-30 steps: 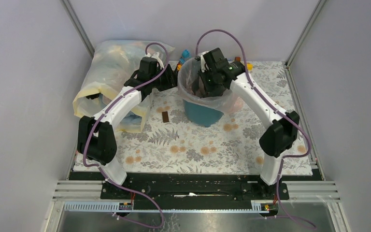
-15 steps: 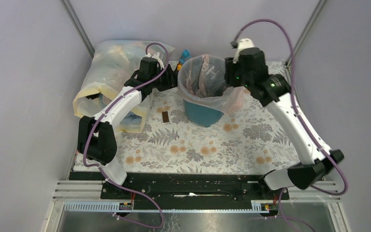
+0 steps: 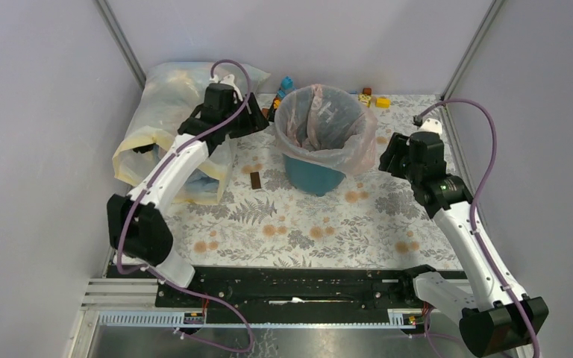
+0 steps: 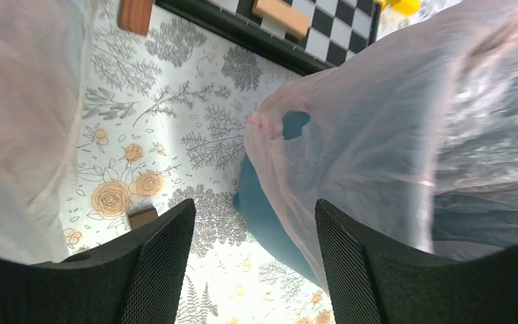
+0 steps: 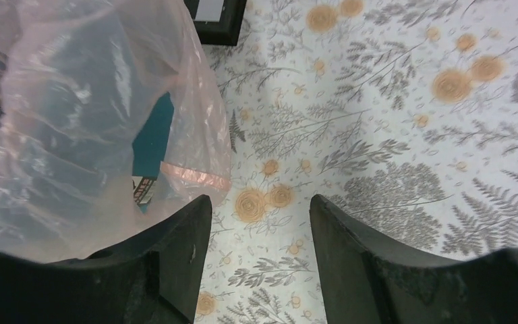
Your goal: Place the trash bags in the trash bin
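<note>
bag lines bin, rim draped over edge | left gripper released, empty | right gripper released, empty | task looks done; overhang uneven

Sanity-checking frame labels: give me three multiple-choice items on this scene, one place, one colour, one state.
1. The thin translucent pale-pink plastic bag is: A lining the round teal-blue plastic bucket; B flat beside it; C crumpled under it.
2. The small flat block left of the bucket is: A green; B brown; C white.
3. The right gripper is: A shut on the bag; B shut on the bucket's rim; C open, empty.
Key: 1 A, the bag drapes over the rim; 2 B, it shows brown; 3 C, fingers apart, only floral cloth between.
</note>
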Robot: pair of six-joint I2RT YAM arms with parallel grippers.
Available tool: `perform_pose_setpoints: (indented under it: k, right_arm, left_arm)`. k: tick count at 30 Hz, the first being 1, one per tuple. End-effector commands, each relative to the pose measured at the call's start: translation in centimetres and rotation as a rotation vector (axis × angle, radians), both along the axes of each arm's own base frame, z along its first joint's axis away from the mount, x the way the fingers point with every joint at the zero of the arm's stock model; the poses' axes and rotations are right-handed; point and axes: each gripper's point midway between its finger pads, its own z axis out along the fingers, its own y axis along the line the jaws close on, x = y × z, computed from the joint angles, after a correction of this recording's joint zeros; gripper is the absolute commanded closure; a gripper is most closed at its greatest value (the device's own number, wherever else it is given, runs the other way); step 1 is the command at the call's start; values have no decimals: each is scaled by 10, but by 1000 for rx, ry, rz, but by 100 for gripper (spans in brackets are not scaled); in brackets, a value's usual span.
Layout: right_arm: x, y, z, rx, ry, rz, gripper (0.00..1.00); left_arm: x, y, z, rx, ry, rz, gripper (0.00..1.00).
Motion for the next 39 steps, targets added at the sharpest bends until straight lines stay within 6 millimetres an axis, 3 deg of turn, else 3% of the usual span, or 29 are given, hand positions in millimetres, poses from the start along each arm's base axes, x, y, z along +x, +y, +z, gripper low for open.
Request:
perform_pose_setpoints:
  k: [1,3,4,5,6,7,12,16,30,35,39]
  right_arm:
    - [11,19,4,162,-76,41,37]
    - [12,29,-5,211,-66,76,37]
    - [14,33,-8,233,-67,85,37]
    - [14,38,-11,254,-65,102,37]
    - [15,41,-14,269,-62,115,37]
    - [17,44,-18,278,-56,124,37]
    - [21,51,-30,310,-32,141,37]
    - [23,53,-33,336,-41,137,37]
    - [29,54,-57,354,-15,116,37]
    - [30,56,-79,358,15,114,40]
    - [30,59,-96,369,45,116,41]
  left_arm:
    - [-12,12,89,-42,-194,32,33]
    - [-20,10,104,-68,-220,28,39]
    - [-24,6,111,-80,-235,21,48]
    - [-30,0,120,-94,-252,5,64]
    - [-34,-8,126,-103,-263,-13,89]
    - [-38,-18,133,-109,-276,-34,100]
    - [-56,-89,148,-120,-299,-143,100]
    - [-47,-127,130,-82,-247,-146,100]
    - [22,-198,20,43,-112,19,100]
    - [37,-226,7,-54,-136,8,100]
    - [50,-245,16,-155,-197,-19,100]
